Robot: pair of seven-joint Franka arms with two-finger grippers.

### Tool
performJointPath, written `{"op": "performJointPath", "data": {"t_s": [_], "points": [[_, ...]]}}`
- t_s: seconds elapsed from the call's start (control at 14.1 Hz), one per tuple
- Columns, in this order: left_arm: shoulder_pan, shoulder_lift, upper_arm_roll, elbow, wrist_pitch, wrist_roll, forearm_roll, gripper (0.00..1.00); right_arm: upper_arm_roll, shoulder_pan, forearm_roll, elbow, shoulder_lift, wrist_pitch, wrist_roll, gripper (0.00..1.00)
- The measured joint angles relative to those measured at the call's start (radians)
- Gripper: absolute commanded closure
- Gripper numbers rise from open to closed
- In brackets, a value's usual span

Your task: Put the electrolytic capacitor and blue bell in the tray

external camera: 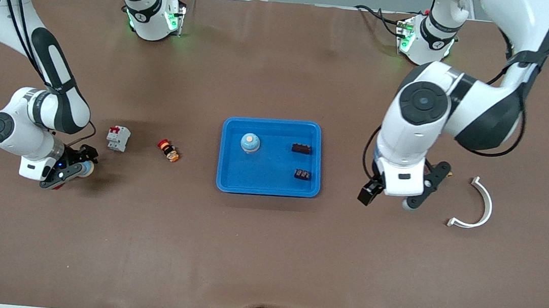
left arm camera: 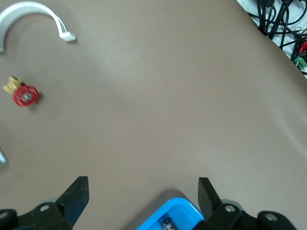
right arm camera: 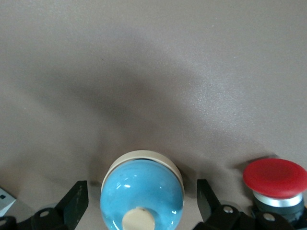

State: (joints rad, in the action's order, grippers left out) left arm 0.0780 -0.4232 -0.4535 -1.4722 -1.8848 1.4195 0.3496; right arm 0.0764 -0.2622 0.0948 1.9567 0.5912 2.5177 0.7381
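Two blue bells are showing: one bell (external camera: 250,143) is sitting in the blue tray (external camera: 266,186) with two small dark components (external camera: 301,148), while the other bell (external camera: 86,169) is standing on open table between the right gripper's (right arm camera: 142,197) spread fingers. The left gripper (left arm camera: 144,194) is hovering, jaws spread, over bare table beside the tray's rim.

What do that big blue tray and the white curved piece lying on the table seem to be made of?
The tray looks like molded plastic: one even bright blue, rounded corners, a smooth raised rim with a slight sheen. The white curved piece also looks like plastic: a thin, stiff half ring, plain white and matte, with small flat tabs at its ends. Painted metal cannot be ruled out.
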Motion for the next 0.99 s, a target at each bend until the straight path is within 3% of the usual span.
{"op": "performJointPath", "data": {"t_s": [0.07,0.28,0.64,0.99], "points": [[-0.019,0.018,0.000,0.000,0.021,-0.055,-0.016,0.00,0.000,0.000,0.000,0.000,0.000,0.000,0.000,0.00],[-0.083,0.076,0.000,0.000,0.073,-0.245,-0.056,0.00,0.000,0.000,0.000,0.000,0.000,0.002,0.000,0.16],[-0.181,0.142,0.000,0.000,0.112,-0.552,-0.080,0.00,0.001,-0.002,0.000,0.001,-0.003,0.006,0.000,0.54],[-0.264,0.196,0.000,0.000,0.124,-0.834,-0.081,0.00,0.007,-0.002,0.000,0.000,-0.003,0.005,0.000,0.56]]}}
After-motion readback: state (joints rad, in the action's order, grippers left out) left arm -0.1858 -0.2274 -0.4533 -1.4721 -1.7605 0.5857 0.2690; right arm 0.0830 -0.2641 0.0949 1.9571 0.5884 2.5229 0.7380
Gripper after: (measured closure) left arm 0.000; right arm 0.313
